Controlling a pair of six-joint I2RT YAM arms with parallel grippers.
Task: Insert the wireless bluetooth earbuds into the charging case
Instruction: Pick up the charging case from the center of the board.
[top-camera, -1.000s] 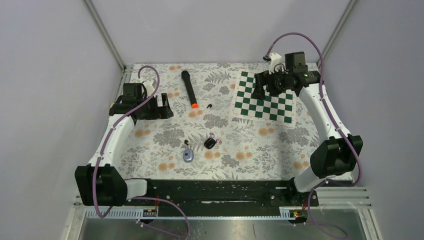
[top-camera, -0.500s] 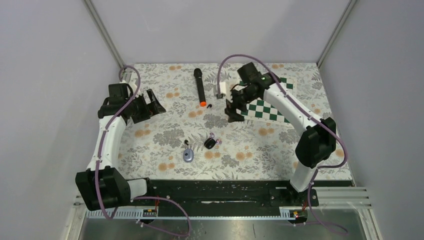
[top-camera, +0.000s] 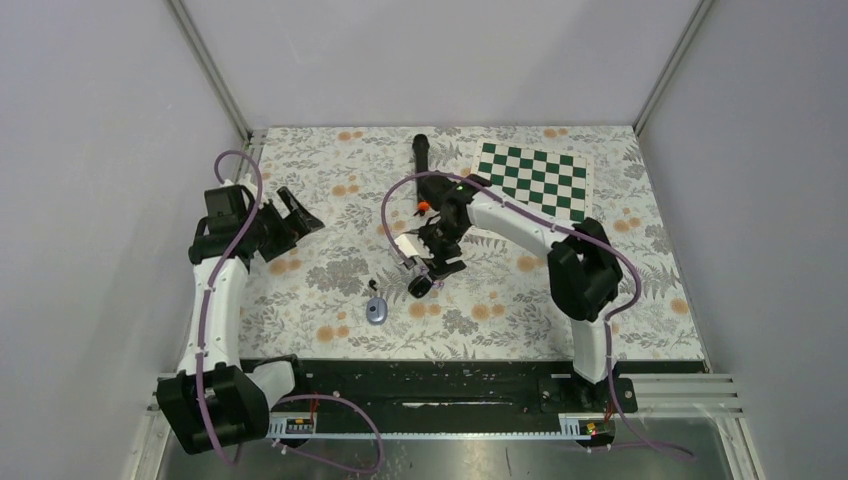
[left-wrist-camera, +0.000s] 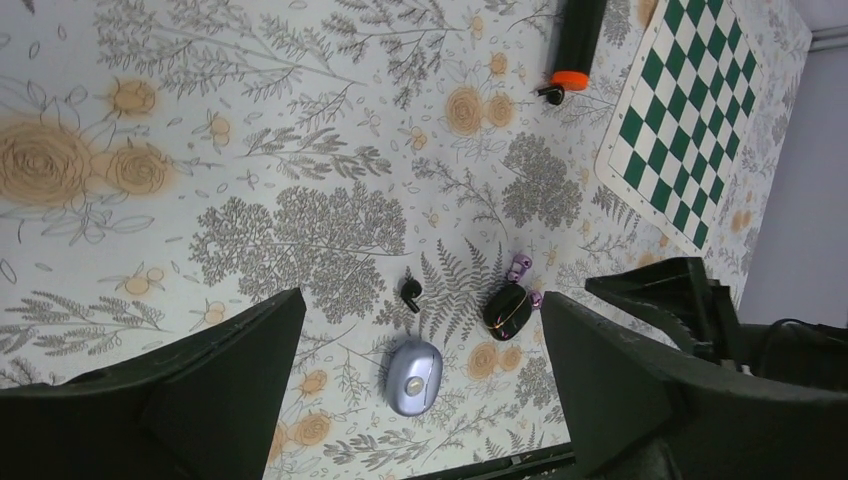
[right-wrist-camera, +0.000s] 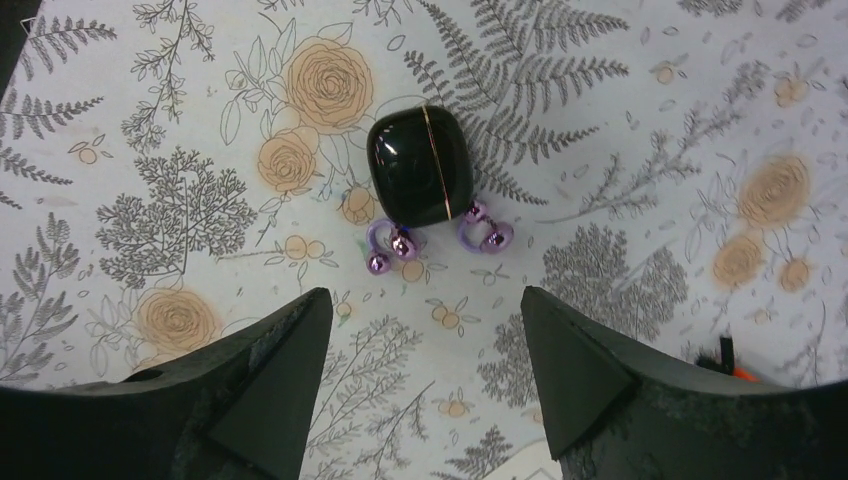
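Right now the right gripper is hovering over the middle of the worktop, jaws spread wide and gripping nothing, just above a black case with two lilac earbuds lying just beside it. The left gripper is hanging near the worktop's left edge, likewise wide open and empty. A black earbud is lying near a blue-grey case toward the near edge.

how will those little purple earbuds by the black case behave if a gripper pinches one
Likely slippery: the purple earbuds look glossy and rounded, so one could squirt out of a pinch. Probably very light, being far smaller than the black case. They lie right beside it, so a push may nudge it too.
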